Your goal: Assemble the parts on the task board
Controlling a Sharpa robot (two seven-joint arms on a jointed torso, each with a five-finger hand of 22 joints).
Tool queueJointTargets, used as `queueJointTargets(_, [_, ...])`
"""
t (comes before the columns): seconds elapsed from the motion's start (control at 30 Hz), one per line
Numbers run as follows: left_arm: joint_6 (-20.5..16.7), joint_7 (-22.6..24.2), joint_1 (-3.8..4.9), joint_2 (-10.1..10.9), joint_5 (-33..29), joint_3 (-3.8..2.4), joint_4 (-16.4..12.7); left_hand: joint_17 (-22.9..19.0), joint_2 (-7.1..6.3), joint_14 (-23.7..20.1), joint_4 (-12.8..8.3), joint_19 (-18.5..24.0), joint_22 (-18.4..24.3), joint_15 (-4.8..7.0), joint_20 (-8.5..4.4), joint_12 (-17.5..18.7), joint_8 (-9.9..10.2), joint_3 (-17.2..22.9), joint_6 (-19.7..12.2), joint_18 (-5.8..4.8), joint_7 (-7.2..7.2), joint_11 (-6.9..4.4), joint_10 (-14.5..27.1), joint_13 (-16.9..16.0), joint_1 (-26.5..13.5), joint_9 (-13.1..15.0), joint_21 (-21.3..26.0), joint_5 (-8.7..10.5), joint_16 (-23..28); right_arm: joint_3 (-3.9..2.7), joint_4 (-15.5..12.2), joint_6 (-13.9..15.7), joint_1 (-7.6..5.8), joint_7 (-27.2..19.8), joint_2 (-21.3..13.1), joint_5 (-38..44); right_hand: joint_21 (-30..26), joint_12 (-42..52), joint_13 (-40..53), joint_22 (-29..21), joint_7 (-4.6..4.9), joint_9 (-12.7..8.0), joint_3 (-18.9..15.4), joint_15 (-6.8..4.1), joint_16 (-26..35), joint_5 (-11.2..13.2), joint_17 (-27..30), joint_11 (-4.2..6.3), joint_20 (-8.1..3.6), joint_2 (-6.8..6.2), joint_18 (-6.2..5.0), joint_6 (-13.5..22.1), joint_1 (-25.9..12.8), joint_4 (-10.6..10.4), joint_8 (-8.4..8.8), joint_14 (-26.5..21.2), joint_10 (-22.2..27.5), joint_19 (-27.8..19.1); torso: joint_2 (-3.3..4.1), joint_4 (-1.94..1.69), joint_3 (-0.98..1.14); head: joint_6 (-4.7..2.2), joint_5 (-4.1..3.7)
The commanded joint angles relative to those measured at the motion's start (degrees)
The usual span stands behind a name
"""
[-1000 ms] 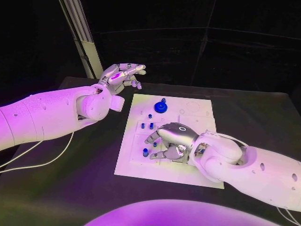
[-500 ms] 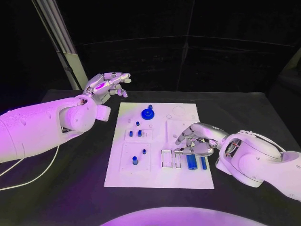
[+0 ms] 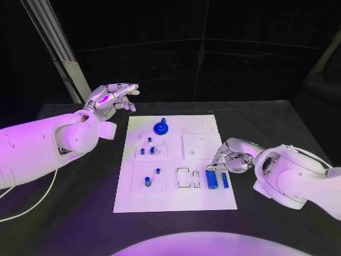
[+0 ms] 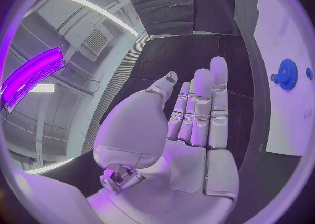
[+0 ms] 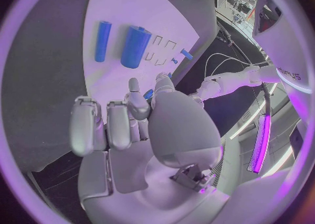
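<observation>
The white task board (image 3: 193,143) lies mid-table. A blue gear (image 3: 161,128) stands near its far edge, and small blue pegs (image 3: 147,151) sit in its left blocks. Two blue cylinders, a thick one (image 3: 211,180) and a thin one (image 3: 225,180), lie side by side at the near right. My right hand (image 3: 231,158) hovers just beyond them at the board's right edge, fingers curled in and holding nothing; its wrist view shows the thick cylinder (image 5: 136,46) and the thin cylinder (image 5: 103,40) ahead of it. My left hand (image 3: 113,96) is raised off the board's far left corner, fingers stretched and empty (image 4: 197,114).
Two empty rectangular slots (image 3: 189,178) lie left of the cylinders. A metal pole (image 3: 59,58) rises behind the table's far left corner. Black tabletop (image 3: 278,125) surrounds the board. A thin cable (image 3: 24,205) trails under my left arm.
The camera has shifted. My right hand has drawn from the board's near left across to its right edge, uncovering the two blue cylinders. My left hand stays raised.
</observation>
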State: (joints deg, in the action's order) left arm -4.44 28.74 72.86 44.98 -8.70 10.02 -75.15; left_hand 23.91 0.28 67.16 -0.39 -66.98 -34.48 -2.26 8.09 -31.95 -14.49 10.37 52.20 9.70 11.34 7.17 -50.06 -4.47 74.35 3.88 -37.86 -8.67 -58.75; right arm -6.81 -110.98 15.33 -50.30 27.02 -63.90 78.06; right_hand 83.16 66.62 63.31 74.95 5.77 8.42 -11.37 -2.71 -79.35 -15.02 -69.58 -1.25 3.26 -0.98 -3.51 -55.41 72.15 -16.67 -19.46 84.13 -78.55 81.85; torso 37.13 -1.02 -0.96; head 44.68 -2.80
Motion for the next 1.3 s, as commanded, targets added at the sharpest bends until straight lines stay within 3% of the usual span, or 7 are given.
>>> queueJointTargets(0.03, [0.7,0.2,0.08,0.0,0.1,-0.03,-0.1,-0.1,0.05,-0.4,0.0,0.4,-0.1,-0.01,-0.14,-0.3,-0.4,-0.3,-0.3,0.74,-0.11,-0.01,0.5,0.1,0.7,0.0,-0.2,0.21,-0.2,-0.01,-0.2,-4.0,-0.02,4.1,0.0,1.9,0.4,0.9,1.3,1.1,0.19,0.2,-0.7,-0.17,-0.6,0.5,-1.2,0.01,0.16,0.17,0.46,1.2,-1.1,0.0,-0.35,2.7,-0.4,0.4,0.02,-0.11,-0.12,0.17,-0.19])
queueJointTargets(0.13, [0.7,0.2,0.08,0.1,0.1,0.00,-0.1,-0.1,0.05,-0.4,0.0,0.4,-0.1,-0.01,-0.14,-0.3,-0.4,-0.3,-0.3,0.74,-0.11,-0.01,0.5,0.1,0.7,0.0,-0.2,0.21,-0.2,0.00,-0.3,-5.1,0.00,4.6,0.1,2.7,0.5,1.2,1.8,1.2,0.33,0.3,-1.0,-0.04,-0.9,0.7,-1.5,-0.12,0.25,0.17,0.48,1.8,-1.4,0.0,-0.49,2.7,-0.4,0.4,-0.03,0.01,-0.10,0.32,-0.13])
queueJointTargets(0.3, [0.8,0.1,0.08,0.1,0.1,0.03,-0.2,-0.1,0.05,-0.4,0.0,0.4,-0.1,-0.01,-0.14,-0.3,-0.4,-0.3,-0.3,0.74,-0.11,-0.01,0.5,0.1,0.7,0.0,-0.2,0.21,-0.2,0.01,-0.4,-5.8,0.01,5.2,0.0,5.6,0.7,1.5,2.5,1.5,0.47,0.5,-1.6,0.10,-1.1,0.0,-2.0,-0.26,0.40,0.04,0.53,2.5,-2.1,-0.1,-0.93,2.7,-0.3,0.5,-0.04,-0.08,-0.07,0.39,-0.42])
queueJointTargets(0.37, [0.7,0.1,0.08,0.2,0.1,0.05,-0.1,-0.1,0.05,-0.4,0.0,0.4,-0.1,-0.01,-0.14,-0.3,-0.4,-0.3,-0.3,0.74,-0.11,-0.01,0.5,0.1,0.7,0.0,-0.2,0.21,-0.2,0.01,-0.4,-6.1,0.01,5.4,0.0,6.4,0.7,1.7,2.8,1.6,0.50,0.6,-1.8,0.14,-1.2,-0.4,-2.2,-0.29,0.44,-0.10,0.54,2.6,-2.4,-0.1,-1.13,2.7,-0.3,0.6,-0.09,0.07,-0.09,0.41,-0.30])
queueJointTargets(0.5, [0.8,0.1,0.08,0.2,0.1,0.07,-0.1,-0.1,0.05,-0.4,0.0,0.4,-0.1,-0.01,-0.14,-0.3,-0.4,-0.3,-0.3,0.74,-0.11,-0.01,0.5,0.1,0.7,0.0,-0.2,0.21,-0.2,0.01,-0.4,-7.4,0.02,5.5,0.3,7.6,0.8,1.6,2.8,1.7,0.51,0.7,-1.9,0.16,-1.2,-0.6,-2.2,-0.31,0.47,-0.18,0.55,2.7,-2.6,-0.1,-1.26,2.7,-0.2,0.6,0.00,-0.03,-0.05,0.45,-0.25])
queueJointTargets(0.83, [0.9,0.0,0.07,0.2,0.1,0.12,0.0,-0.1,0.05,-0.4,0.0,0.4,-0.1,-0.01,-0.14,-0.3,-0.4,-0.3,-0.3,0.74,-0.11,-0.01,0.5,0.1,0.7,0.0,-0.2,0.21,-0.2,0.03,0.2,-9.8,0.12,5.7,1.6,9.4,0.9,2.1,3.6,2.0,0.42,1.1,-2.1,0.16,-1.3,-0.2,-2.5,-0.27,0.52,-0.40,0.61,2.7,-3.3,-0.1,-1.96,2.7,-0.4,0.7,0.07,0.18,-0.04,0.49,-0.07])
queueJointTargets(1.3, [1.1,-0.1,0.07,0.3,0.1,0.15,-0.1,-0.1,0.07,-0.4,0.0,0.5,-0.1,0.00,-0.13,-0.4,-0.4,-0.3,-0.2,0.75,-0.15,-0.03,0.5,0.1,0.8,0.0,-0.2,0.21,-0.2,0.04,1.5,-11.5,1.55,6.1,3.5,13.0,1.1,2.5,4.3,2.5,0.21,1.7,-1.8,0.06,-1.5,0.1,-2.8,-0.10,0.48,0.23,0.70,2.5,-2.9,0.0,-2.93,2.7,-0.6,0.9,0.15,0.26,-0.04,0.59,0.07])
